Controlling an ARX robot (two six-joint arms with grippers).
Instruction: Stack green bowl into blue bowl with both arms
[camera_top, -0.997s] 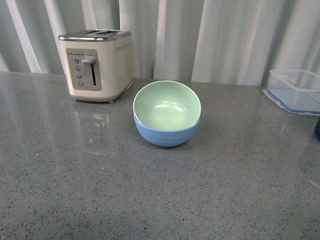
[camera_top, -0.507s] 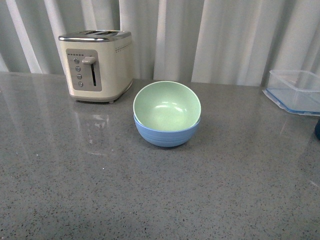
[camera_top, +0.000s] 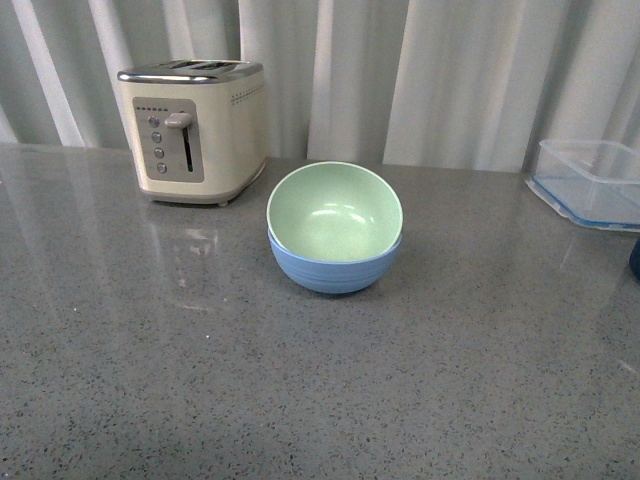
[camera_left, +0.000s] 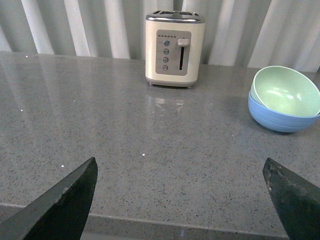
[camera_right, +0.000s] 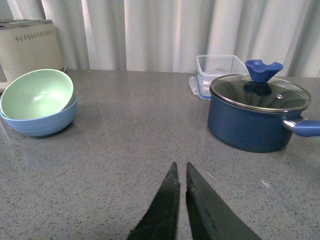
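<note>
Nothing moves since earlier frames; green bowl sits tilted inside blue bowl on worktop; left tool spread wide, right tool nearly closed, empty.

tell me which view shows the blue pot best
The right wrist view: the blue pot shows whole there, with glass lid, blue knob and side handle, beside the clear container. The front view catches only a dark sliver at its right edge. The left wrist view does not show it.
</note>
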